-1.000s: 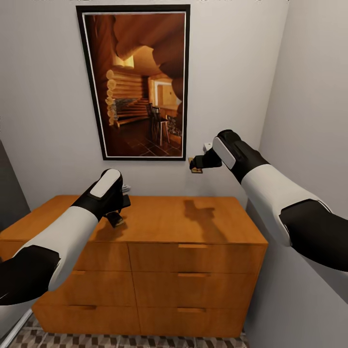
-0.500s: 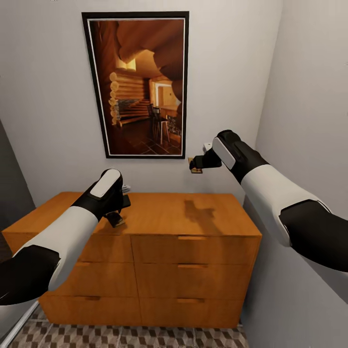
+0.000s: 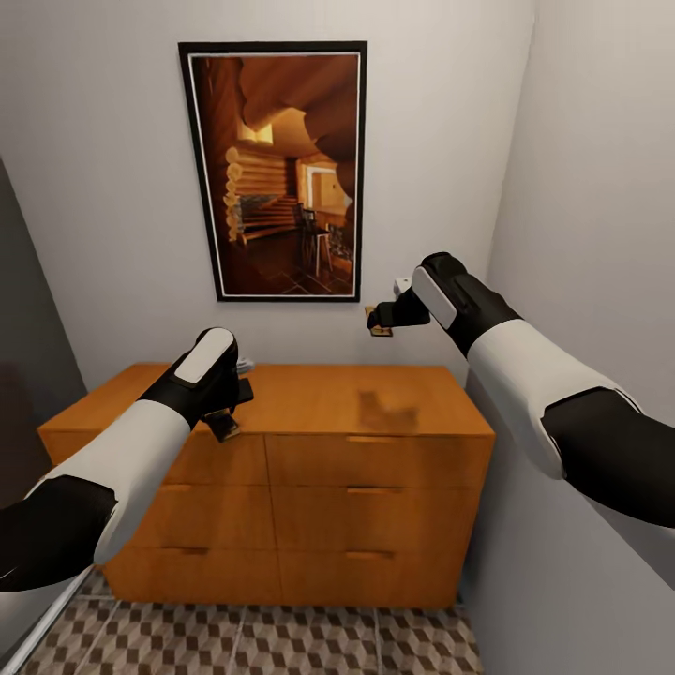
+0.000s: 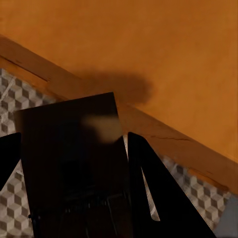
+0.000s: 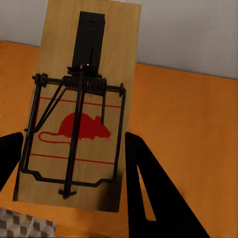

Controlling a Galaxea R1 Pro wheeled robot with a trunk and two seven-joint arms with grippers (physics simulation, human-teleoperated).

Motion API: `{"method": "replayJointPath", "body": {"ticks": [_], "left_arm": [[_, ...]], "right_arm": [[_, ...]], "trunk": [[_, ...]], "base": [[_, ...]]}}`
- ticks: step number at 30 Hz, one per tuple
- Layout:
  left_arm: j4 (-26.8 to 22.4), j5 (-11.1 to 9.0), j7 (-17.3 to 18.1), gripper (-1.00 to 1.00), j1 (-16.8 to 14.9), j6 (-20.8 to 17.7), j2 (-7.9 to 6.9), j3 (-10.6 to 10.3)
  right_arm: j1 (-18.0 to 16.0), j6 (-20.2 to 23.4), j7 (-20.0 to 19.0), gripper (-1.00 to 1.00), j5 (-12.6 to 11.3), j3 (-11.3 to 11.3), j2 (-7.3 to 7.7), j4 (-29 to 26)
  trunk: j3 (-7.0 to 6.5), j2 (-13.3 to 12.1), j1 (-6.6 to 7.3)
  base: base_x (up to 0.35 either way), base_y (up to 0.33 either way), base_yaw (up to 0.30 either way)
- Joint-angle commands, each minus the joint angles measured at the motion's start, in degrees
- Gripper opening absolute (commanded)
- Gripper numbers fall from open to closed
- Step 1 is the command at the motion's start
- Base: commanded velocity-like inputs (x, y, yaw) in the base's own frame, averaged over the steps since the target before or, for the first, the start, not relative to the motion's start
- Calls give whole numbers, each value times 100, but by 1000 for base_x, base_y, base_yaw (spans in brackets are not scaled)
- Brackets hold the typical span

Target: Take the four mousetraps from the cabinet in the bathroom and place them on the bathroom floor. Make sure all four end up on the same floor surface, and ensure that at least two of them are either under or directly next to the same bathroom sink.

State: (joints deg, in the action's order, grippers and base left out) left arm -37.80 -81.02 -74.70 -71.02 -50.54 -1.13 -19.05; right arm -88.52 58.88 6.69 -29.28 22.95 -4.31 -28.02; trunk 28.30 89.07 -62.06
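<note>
Both grippers hold mousetraps above the cabinet, a low orange-brown chest of drawers with a bare top. My left gripper is shut on a mousetrap over the cabinet's front left edge. In the left wrist view that mousetrap is a shadowed board between the fingers, with the cabinet top and bathroom floor beyond. My right gripper is raised near the back wall, shut on another mousetrap. In the right wrist view this mousetrap shows its red mouse print and black spring bar.
A large framed picture hangs on the wall behind the cabinet. A grey wall runs close along the right. A dark panel stands at the left. The cube-patterned bathroom floor lies in front of the cabinet.
The whole view has drawn back from the cabinet, so more floor shows in front of it. Both arms keep their pose and their mousetraps.
</note>
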Motion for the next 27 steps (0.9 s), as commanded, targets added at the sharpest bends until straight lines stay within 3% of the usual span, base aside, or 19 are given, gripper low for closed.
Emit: {"method": "replayJointPath", "body": {"ticks": [1, 14, 27], "left_arm": [[-8, -40, -47, -100, -6, -70, -10, -37], [-8, -29, -54, -100, -5, -71, -10, -41], [-8, -20, -61, -100, -2, -70, -10, -46]], "right_arm": [[-7, 10, 61, -100, -78, 26, 1, -2], [0, 9, 61, -100, -78, 34, 0, -2], [3, 9, 66, -100, -80, 34, 0, 0]], "trunk": [[7, 4, 3], [7, 4, 3], [7, 4, 3]], "base": [[-280, 62, 0], [-225, 149, 0], [-330, 23, 0]]}}
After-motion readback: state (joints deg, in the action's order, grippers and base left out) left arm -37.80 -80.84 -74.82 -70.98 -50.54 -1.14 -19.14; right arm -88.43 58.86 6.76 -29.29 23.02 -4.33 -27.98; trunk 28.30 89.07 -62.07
